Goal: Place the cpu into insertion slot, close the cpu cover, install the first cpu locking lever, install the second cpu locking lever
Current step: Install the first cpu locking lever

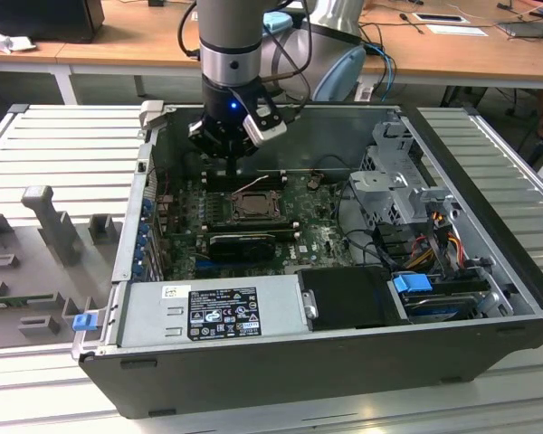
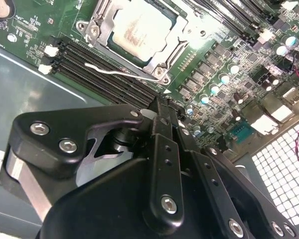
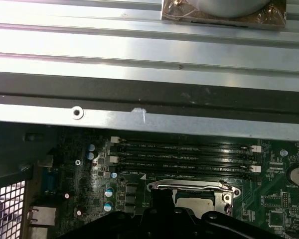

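Power supply (image 1: 208, 312): a grey box with a label, set along the front wall of the open computer case (image 1: 344, 380), closest to where I stand.
Graphics card (image 1: 242, 242): black, lying across the green motherboard (image 1: 185, 226) just behind the power supply.
Cpu (image 2: 139, 30): dull silver face up, seated flat in the insertion slot (image 2: 163, 7). In the exterior view it sits just beyond the graphics card.
Cpu cover (image 2: 158, 60): the silver frame lies down flat around the chip, and the metal face shows through its square cut-out.
Locking lever (image 2: 122, 73): a thin silver rod lying out over the black memory slots (image 2: 79, 55), just beside the cover's edge. I cannot tell whether it is hooked.
Gripper (image 2: 163, 103): the black fingers are drawn together with nothing between them, and it carries nothing. It hangs tips-down over the memory slots on the far side of the socket, with the tips just beside the cover's corner and the lever's end. I cannot tell whether they touch either one.
Arm (image 1: 228, 36): comes straight down from above, with a small blue light glowing at the wrist.
Desks (image 1: 118, 36): wooden tops behind the case, strewn with cables.
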You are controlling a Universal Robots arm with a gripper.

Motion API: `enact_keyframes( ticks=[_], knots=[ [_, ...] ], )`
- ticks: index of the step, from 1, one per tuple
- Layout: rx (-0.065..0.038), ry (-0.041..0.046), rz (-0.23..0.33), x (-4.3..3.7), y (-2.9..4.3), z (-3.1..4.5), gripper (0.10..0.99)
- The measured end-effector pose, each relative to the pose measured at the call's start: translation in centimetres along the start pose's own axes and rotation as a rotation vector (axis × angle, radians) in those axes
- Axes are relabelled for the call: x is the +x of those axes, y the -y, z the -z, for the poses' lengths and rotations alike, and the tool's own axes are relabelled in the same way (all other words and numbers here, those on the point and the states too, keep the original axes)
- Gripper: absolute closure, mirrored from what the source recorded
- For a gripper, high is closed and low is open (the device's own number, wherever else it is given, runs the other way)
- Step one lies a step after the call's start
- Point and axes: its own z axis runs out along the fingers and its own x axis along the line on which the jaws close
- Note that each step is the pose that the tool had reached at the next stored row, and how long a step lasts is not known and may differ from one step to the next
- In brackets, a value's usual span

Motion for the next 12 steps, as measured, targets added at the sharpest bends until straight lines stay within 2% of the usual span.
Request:
enact_keyframes(
  ticks=[3, 4, 6, 9, 12],
  knots=[
    [-0.028, 0.0016, 0.0, -0.04, 0.18, -0.08, 0.98],
    [-0.032, 0.0019, 0.0, -0.09, 0.3, -0.13, 0.98],
    [-0.038, 0.0026, 0.0, -0.33, 0.53, -0.45, 0.98],
    [-0.038, 0.0022, 0.0, -0.68, 0.61, -0.95, 0.98],
    [-0.038, 0.0017, 0.005, -1.4, 0.61, -1.41, 0.98]
  ],
)
